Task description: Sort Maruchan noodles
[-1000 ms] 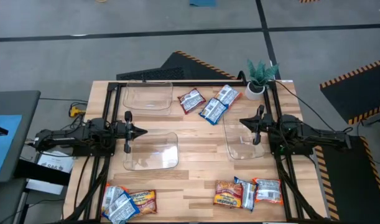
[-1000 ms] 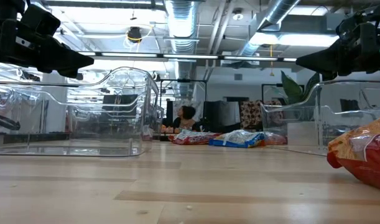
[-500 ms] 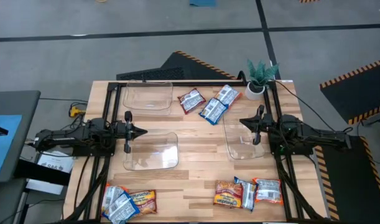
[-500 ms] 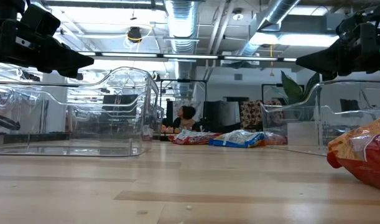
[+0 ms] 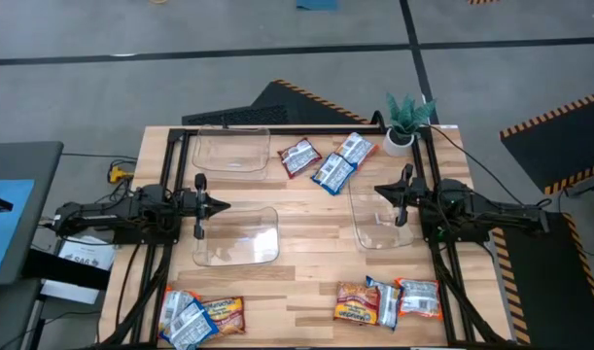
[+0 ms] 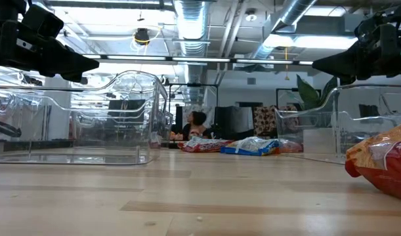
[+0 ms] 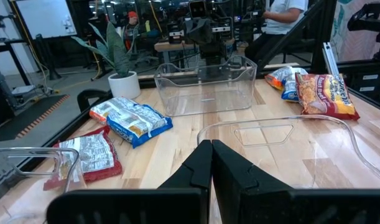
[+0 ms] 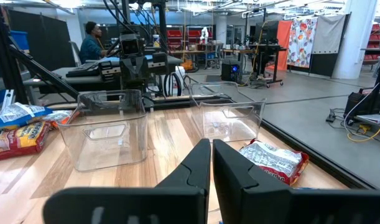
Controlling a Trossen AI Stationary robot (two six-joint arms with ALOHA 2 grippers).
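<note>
Showing no change from the earlier frames: both arms holding the same poses, packets lying as before. Appearing cut off at the low view's edge: an orange packet [image 6: 384,164]. Hovering with fingers pressed together, gripping nothing: left hand [image 5: 222,205] above a clear bin [image 5: 238,236]; right hand [image 5: 379,190] above another bin [image 5: 379,219]. Lying on the desk [image 5: 306,258]: three noodle packets [image 5: 328,161] beyond the hands, two [image 5: 199,313] near the left arm's corner, three [image 5: 389,299] near the right arm's.
</note>
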